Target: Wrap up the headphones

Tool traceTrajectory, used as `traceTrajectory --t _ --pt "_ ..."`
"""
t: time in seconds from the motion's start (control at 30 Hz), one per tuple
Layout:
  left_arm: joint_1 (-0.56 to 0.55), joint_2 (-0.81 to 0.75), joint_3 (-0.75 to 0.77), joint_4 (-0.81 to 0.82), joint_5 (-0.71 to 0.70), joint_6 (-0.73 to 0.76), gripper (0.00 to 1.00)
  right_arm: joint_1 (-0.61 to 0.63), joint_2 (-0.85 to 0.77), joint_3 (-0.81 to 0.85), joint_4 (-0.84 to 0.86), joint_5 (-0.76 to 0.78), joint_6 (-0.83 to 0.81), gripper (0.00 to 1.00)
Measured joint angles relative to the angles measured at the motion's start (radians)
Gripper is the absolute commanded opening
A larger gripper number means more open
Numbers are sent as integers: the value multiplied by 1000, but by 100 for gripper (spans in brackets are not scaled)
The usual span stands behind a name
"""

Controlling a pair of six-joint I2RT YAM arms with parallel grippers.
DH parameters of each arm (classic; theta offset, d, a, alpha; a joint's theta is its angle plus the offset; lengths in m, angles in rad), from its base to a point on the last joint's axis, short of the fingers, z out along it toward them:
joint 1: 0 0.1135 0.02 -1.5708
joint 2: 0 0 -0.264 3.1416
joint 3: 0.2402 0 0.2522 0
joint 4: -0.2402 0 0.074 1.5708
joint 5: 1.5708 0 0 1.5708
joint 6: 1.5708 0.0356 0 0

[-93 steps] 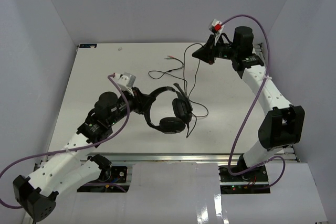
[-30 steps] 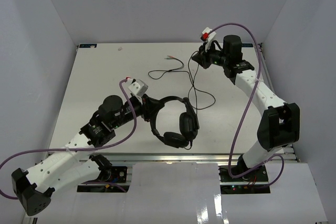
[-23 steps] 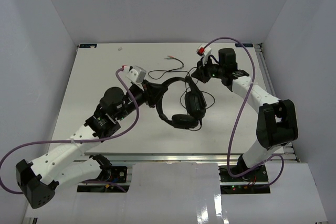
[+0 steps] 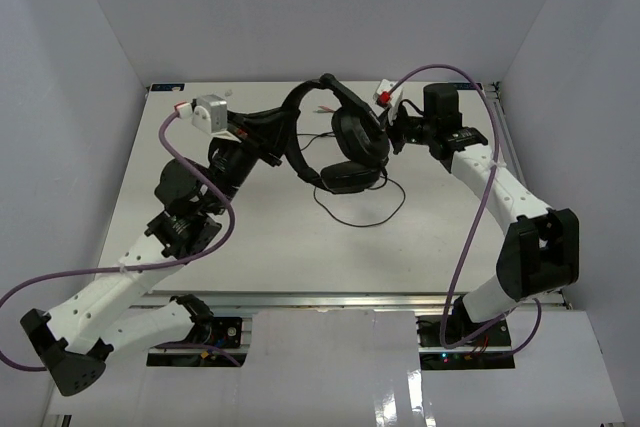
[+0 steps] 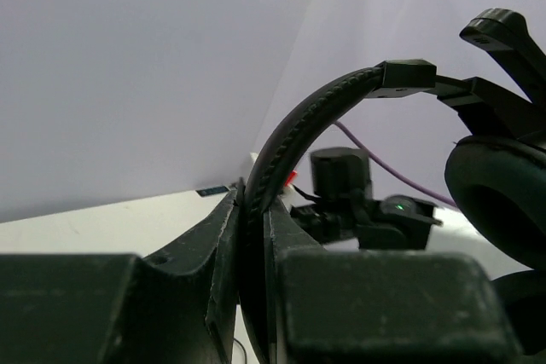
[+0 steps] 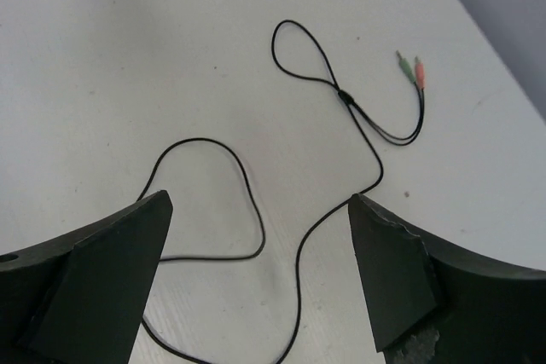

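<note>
Headphones are up off the table, over its far-centre area, hanging from the L gripper. The L gripper is clamped on the headband. In the L wrist view the band sits edge-on in the narrow gap betw both fingers.

Orientation: the band arcs from the L gripper up twd the far edge, then curves over to the right. Both earcups sit at the right end, one just beyond the other. Long axis runs approx left-right, arch apex pointing left.

Materials: the band is black w/ a stitched, ribbed edge and looks like padded leatherette. It ends in a hard black plastic yoke. The earcup is a fat, round, matte cushion.

Cable is thin, black and slack, w/ a loop lying on the table below the cups. In the R wrist view it snakes in loose curves to a Y-split. It ends in two small plugs, one green-tipped and one pink.

R gripper sits just right of the cups w/ jaws wide apart and nothing held, pointing down at the cable on the table.
</note>
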Motion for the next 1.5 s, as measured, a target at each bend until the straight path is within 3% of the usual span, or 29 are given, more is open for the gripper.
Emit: traceTrajectory --t 0.17,0.37,0.47,0.9,1.17,1.37,1.5 --pt "0 -57 49 -66 -113 9 0 -4 -79 1 11 -40 -120 90" --pt "0 -81 52 -110 -258 -34 0 -35 -127 -1 -127 -467 -390 90" --pt "0 -72 52 -130 -307 -55 0 -20 -126 6 -194 -578 -458 90" --pt "0 -46 52 -205 -458 -7 0 22 -104 170 -240 -691 -365 90" --pt "0 -18 55 -206 -490 37 0 116 -109 167 -243 -574 -307 98" --pt "0 -40 54 -212 -523 45 0 95 -137 135 -57 -83 -90 99" --pt "0 -81 39 -208 -560 48 0 17 -136 135 10 42 41 99"
